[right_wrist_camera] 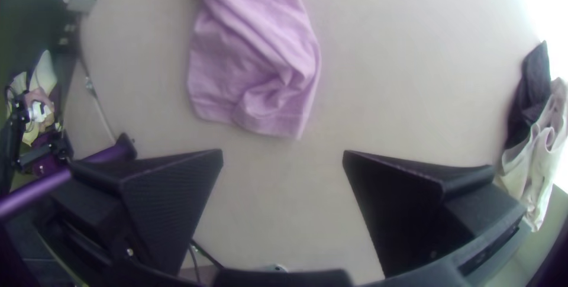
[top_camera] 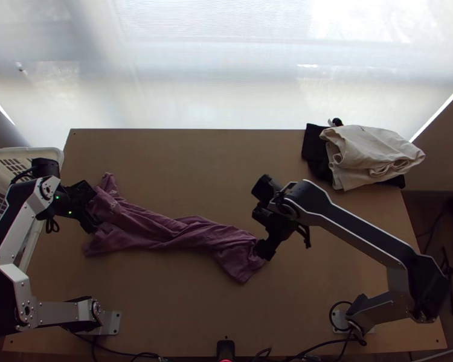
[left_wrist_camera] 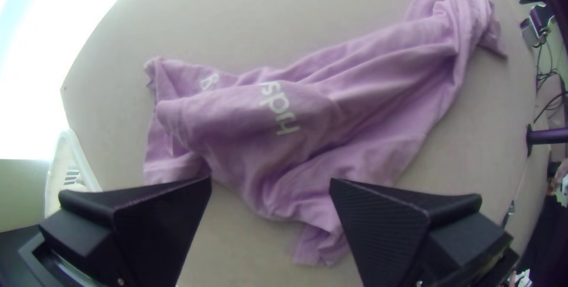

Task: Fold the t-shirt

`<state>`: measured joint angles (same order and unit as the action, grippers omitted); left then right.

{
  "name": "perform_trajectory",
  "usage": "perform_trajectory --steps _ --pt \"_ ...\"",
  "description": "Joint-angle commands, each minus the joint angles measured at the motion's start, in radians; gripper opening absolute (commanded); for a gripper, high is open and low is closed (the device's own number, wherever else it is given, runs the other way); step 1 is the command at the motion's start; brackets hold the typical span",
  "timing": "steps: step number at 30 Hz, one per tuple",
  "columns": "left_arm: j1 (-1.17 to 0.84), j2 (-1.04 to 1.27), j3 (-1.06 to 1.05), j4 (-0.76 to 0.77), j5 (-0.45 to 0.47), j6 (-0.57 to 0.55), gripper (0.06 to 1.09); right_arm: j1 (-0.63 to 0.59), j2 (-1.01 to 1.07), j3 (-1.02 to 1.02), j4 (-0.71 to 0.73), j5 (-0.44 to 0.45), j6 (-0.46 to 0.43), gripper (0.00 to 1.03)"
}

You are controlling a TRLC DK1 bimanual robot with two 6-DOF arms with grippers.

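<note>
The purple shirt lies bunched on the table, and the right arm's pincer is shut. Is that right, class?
Not shut: the right wrist view shows the right arm's pincer open, its fingers wide apart. The purple shirt does lie bunched on the table.

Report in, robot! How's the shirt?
Left gripper open above t-shirt. Right gripper open by its end. T-shirt bunched, not folded. Cloth pile aside, far corner.

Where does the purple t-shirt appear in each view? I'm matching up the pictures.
Top view: the t-shirt lies bunched lengthwise, from left of centre to just past the middle.
Left wrist view: across the middle, its lettering showing, beyond and between the left gripper's open fingers.
Right wrist view: one end, beyond the right gripper's open fingers.
Shared landmark: the table.
</note>
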<state>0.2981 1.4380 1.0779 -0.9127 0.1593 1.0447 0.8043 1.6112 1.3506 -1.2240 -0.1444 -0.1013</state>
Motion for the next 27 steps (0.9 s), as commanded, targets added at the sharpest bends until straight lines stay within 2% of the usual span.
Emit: perform_trajectory --steps 1,6,8,16,21,22,24,25,27 --pt "-0.043 0.044 -0.003 0.020 -0.006 -0.046 0.94 0.035 0.121 0.055 0.027 -0.057 0.002 0.93" --pt "-0.050 0.061 -0.009 0.021 -0.004 -0.064 0.94 0.038 0.193 0.056 0.090 -0.063 0.000 0.92" --pt "-0.051 0.067 -0.012 0.023 -0.003 -0.066 0.98 0.038 0.222 0.055 0.123 -0.063 -0.001 0.88" --pt "-0.065 0.070 -0.018 0.049 -0.003 -0.069 0.99 0.038 0.276 0.036 0.228 -0.057 -0.006 0.88" --pt "-0.068 0.078 -0.042 0.069 -0.003 -0.075 0.97 0.039 0.320 0.032 0.285 -0.047 -0.009 0.71" --pt "-0.071 0.078 -0.047 0.069 -0.003 -0.078 0.93 0.044 0.322 0.033 0.288 -0.046 -0.009 0.68" --pt "-0.080 0.079 -0.056 0.071 -0.003 -0.089 0.75 0.053 0.322 0.032 0.293 -0.047 -0.011 0.61" --pt "-0.082 0.081 -0.062 0.072 -0.001 -0.094 0.66 0.055 0.322 0.027 0.297 -0.047 -0.012 0.51" --pt "-0.090 0.088 -0.073 0.077 0.002 -0.106 0.50 0.059 0.323 0.021 0.305 -0.047 -0.020 0.25"
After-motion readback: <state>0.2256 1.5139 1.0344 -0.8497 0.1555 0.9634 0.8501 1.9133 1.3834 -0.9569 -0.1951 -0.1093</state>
